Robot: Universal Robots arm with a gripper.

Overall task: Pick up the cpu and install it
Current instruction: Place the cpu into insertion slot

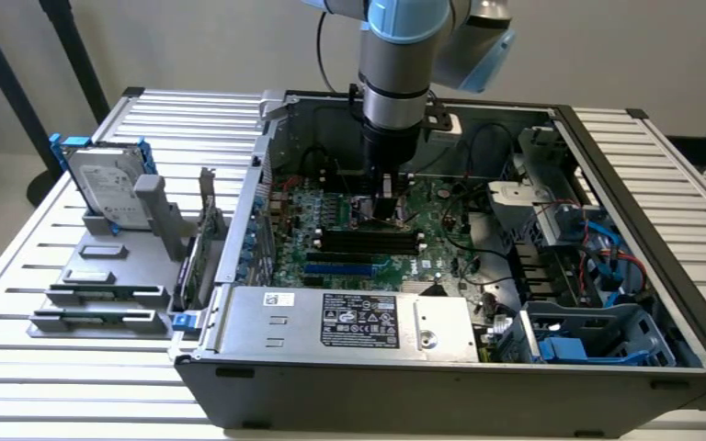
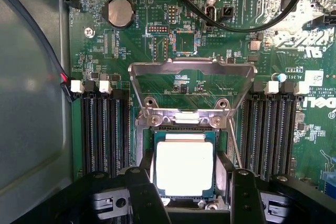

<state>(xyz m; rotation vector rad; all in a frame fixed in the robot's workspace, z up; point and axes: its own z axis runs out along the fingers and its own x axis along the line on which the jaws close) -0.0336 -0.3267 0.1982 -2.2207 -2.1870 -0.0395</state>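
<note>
Lying flat and square in the socket (image 2: pixel 222 157), silver top upward, the cpu (image 2: pixel 185 169) is straddled by the gripper (image 2: pixel 193 178), fingers (image 2: pixel 143 198) spread.

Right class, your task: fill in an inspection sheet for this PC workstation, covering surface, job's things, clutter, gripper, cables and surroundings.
surface: slatted metal table carrying an open computer case.
job's things: cpu lies flat at the socket, silver top up; the socket's metal frame is flipped open.
clutter: hard drive upright in a grey rack at the exterior view's left.
gripper: gripper low over the motherboard, straddling the cpu; whether it grips cannot be told.
cables: black cables cross the board; blue cables by the drive bays.
surroundings: pale wall, dark stand legs.
</note>
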